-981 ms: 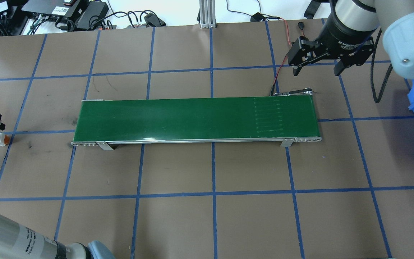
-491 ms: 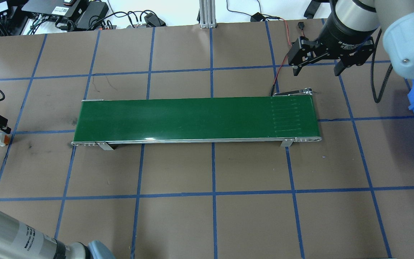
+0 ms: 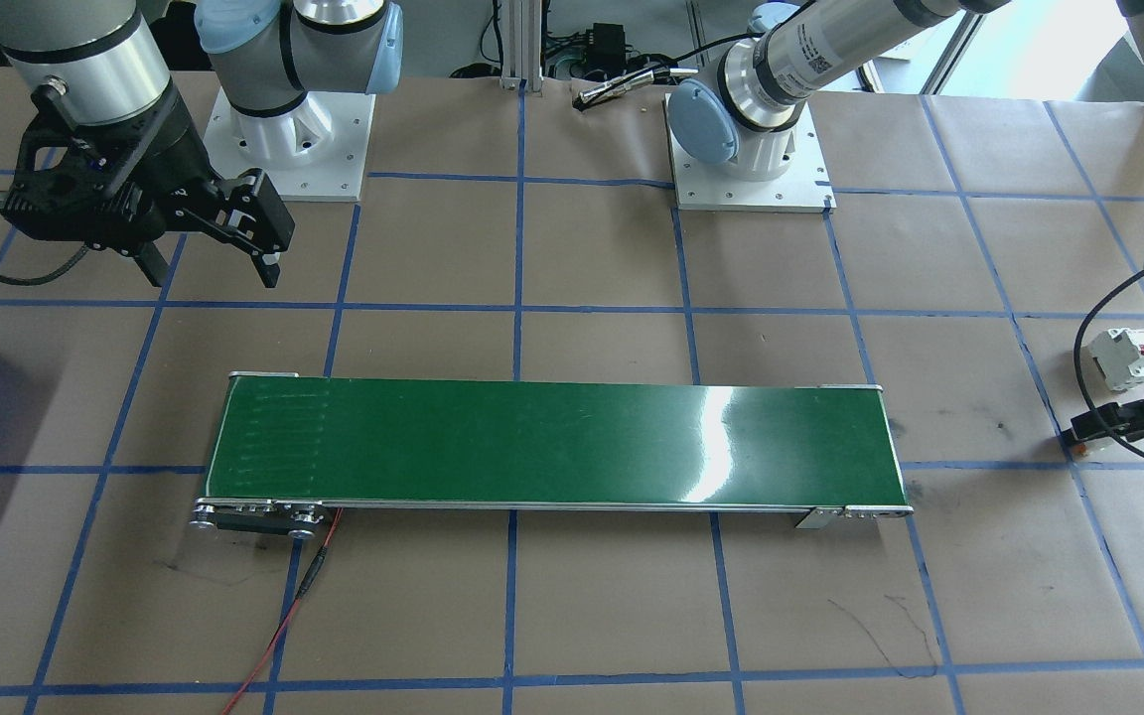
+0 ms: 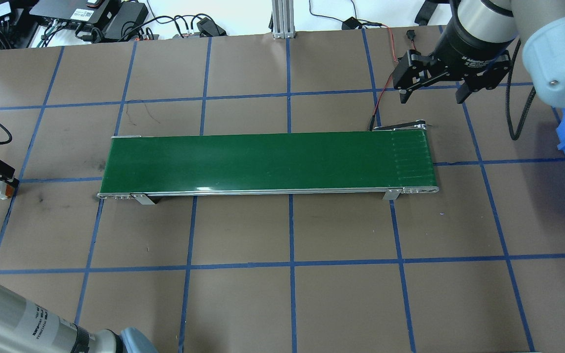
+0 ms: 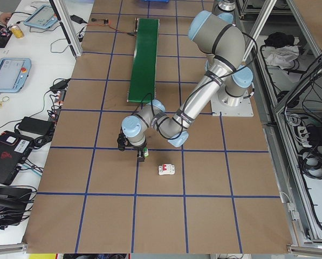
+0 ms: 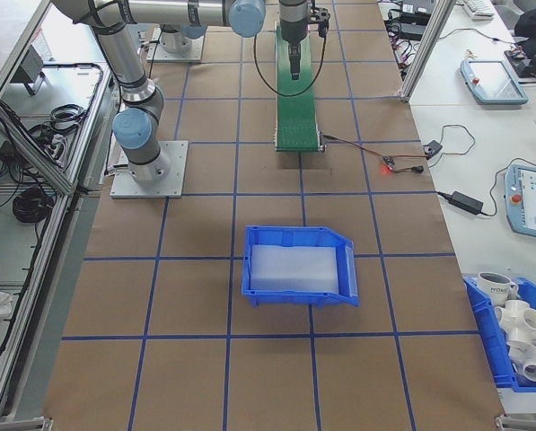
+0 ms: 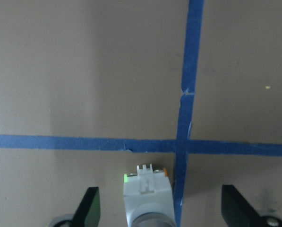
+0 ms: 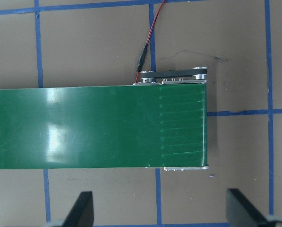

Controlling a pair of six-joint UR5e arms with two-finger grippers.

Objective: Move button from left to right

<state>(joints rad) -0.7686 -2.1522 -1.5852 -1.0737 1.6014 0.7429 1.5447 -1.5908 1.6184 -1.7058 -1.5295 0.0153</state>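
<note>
Button (image 7: 148, 198): small switch with green cap, white body and orange base. It lies on its side on the tabletop (image 4: 243, 294) at the far left end, just beside a crossing of blue tape lines, well apart from the belt. Not yet lifted and not yet moved toward the right, so the carrying part of the task looks wholly undone.

Left hand (image 7: 162, 208): low over the button, fingers spread wide, one on each side of the white body with clear gaps showing in the wrist view. It holds nothing. In the overhead view only its dark tip shows at the frame's left edge, beside the green cap. Judged position: lined up for a grasp, closing not begun.

Conveyor belt (image 4: 268, 162): long green strip across the middle of the tabletop, nothing on it. It likely serves as the route from left to right.

Right hand (image 4: 429, 93): hangs above the tabletop beyond the belt's right end, fingers wide apart, empty. Its wrist view looks down on that end of the belt.

Circuit breaker (image 3: 1123, 357): white box with red levers, near the button, untouched.

Blue bin (image 6: 299, 265): at the right end of the tabletop.

Remaining, as judged: close on the button, lift, transfer to the right side.
</note>
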